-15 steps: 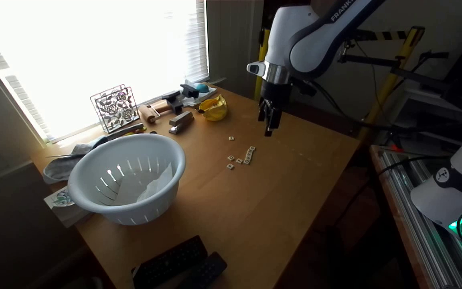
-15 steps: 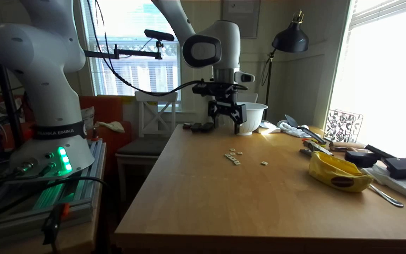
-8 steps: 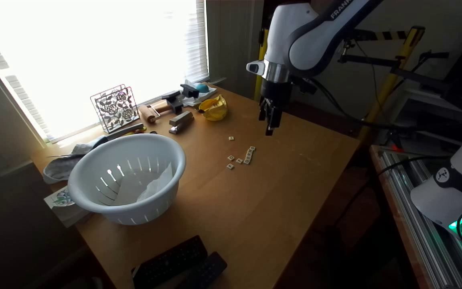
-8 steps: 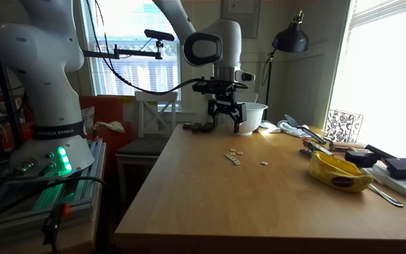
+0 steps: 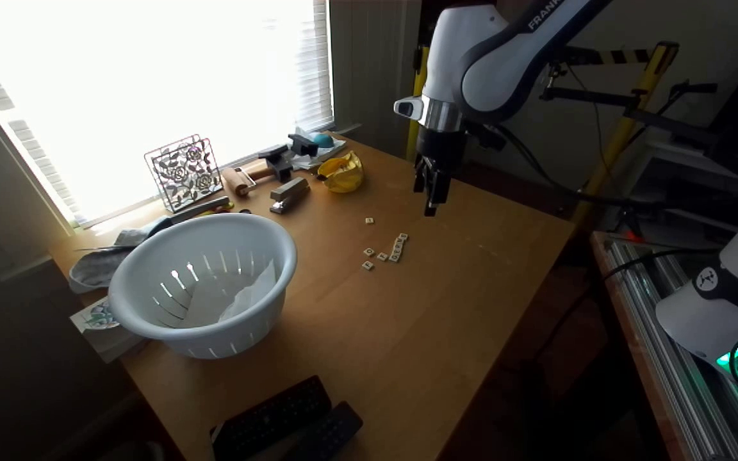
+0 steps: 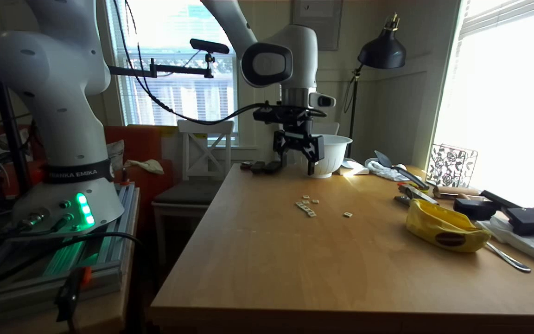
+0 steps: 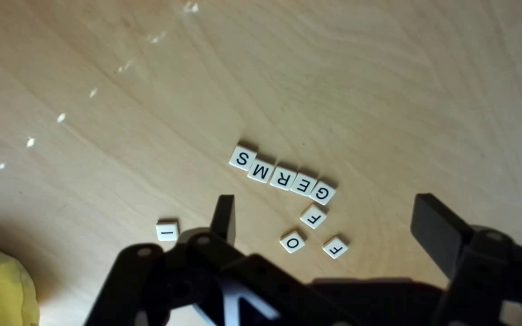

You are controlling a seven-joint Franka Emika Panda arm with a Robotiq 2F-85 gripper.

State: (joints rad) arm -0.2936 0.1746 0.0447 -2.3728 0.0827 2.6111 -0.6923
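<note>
Barely risen over the last second, the gripper (image 7: 325, 203) hangs empty above the table (image 6: 318, 269), jaws wide apart, its height hard to judge, so the letter tiles (image 6: 305, 209) lie unmoved and untouched, left of the yellow pouch (image 6: 443, 227) in an exterior view.

In an exterior view, strong daylight comes from the window (image 5: 151, 89), burnt to plain white in its middle, while the wall (image 5: 4, 346) below it is very dark. The worktop (image 5: 369, 326) has a soft shine. In the wrist view, the tiles (image 7: 283, 177) are sharp, with short shadows; the end effector (image 7: 324, 221) (almost black) looks slightly out of focus.
</note>
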